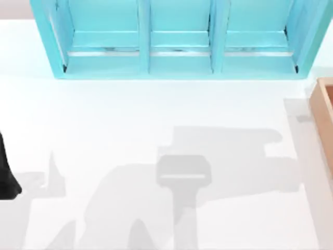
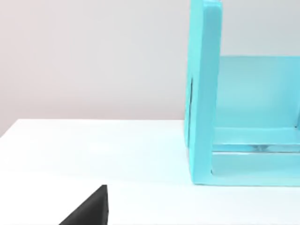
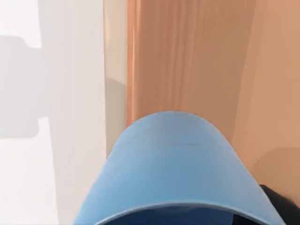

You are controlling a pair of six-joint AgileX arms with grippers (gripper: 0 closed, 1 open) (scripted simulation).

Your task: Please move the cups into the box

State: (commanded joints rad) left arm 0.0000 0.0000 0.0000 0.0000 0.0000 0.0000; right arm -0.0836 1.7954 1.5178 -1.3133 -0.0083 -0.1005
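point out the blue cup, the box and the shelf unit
blue cup [image 3: 173, 164]: right wrist view, on its outer side wall
box [image 1: 323, 112]: top view, on its thick left wall at the table's right edge
shelf unit [image 1: 179, 65]: top view, on its front bottom board

Bright even light; soft grey arm shadows on table [image 1: 104, 120]; no glare.

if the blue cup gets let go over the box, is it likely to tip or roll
Likely, somewhat. The blue cup looks smooth and tapered, so it could slip easily and, lying on its side, roll in a curve. It seems thin-walled, so probably light. The box has thick wooden-looking walls that should contain it.
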